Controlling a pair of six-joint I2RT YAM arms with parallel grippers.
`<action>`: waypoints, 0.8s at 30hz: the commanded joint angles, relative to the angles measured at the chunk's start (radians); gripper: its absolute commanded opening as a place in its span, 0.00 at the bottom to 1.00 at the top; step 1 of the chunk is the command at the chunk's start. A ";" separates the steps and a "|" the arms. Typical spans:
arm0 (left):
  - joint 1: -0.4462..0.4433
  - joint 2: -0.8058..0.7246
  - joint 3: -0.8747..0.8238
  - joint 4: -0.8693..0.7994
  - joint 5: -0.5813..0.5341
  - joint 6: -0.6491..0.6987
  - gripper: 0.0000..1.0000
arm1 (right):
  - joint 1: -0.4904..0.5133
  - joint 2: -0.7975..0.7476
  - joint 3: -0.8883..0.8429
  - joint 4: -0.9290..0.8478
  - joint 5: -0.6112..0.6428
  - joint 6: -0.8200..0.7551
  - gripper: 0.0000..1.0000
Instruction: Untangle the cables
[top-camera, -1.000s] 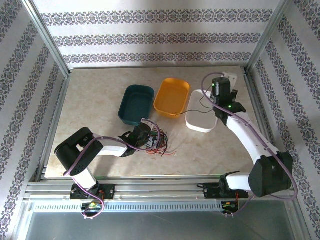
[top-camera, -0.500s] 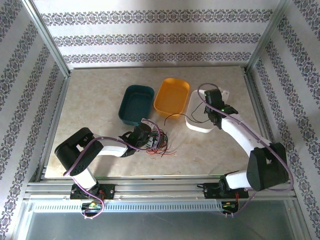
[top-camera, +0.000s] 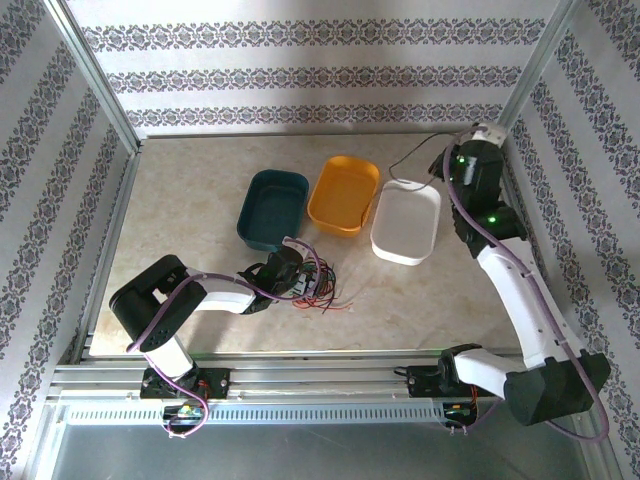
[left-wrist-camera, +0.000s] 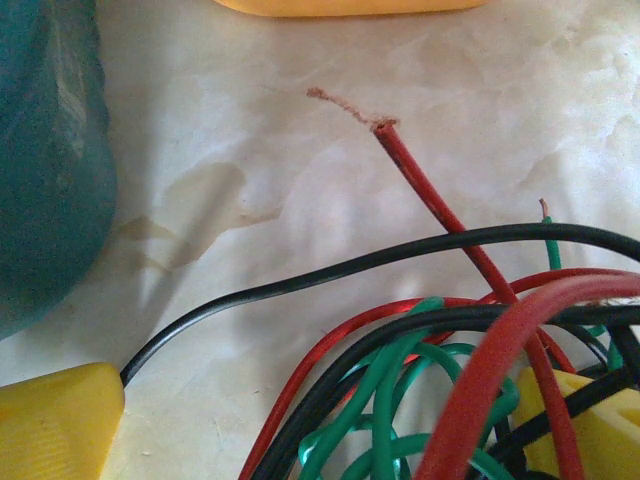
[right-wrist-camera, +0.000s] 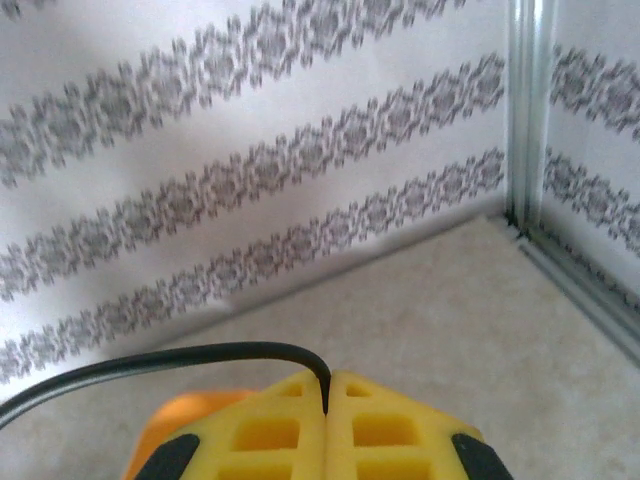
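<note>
Since the earlier frame, the right gripper (right-wrist-camera: 327, 395) is being swung from above the white tray (top-camera: 402, 256) out to the far right corner, its fingertips being kept clenched on one black cable (right-wrist-camera: 190, 357). The other cables (top-camera: 316, 285) are being left tangled on the table (top-camera: 190, 200) near the left arm, straddled by the released left gripper (left-wrist-camera: 320, 440). Already separated from the pile, the strand now only needs to be placed.

I count three trays: teal tray (top-camera: 272, 208), orange tray (top-camera: 344, 193), white tray (top-camera: 406, 222). One cable tangle (top-camera: 318, 285) near left, one black cable (right-wrist-camera: 200, 352) far right.
</note>
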 joint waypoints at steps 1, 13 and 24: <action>-0.017 0.035 -0.001 -0.101 -0.036 -0.003 0.99 | -0.023 -0.003 0.050 0.009 0.047 -0.048 0.01; -0.016 0.035 -0.001 -0.101 -0.032 0.000 0.99 | -0.035 0.124 -0.019 -0.017 0.192 -0.074 0.01; -0.017 0.030 0.011 -0.109 -0.026 0.006 0.99 | 0.030 0.319 -0.120 -0.129 0.154 0.045 0.02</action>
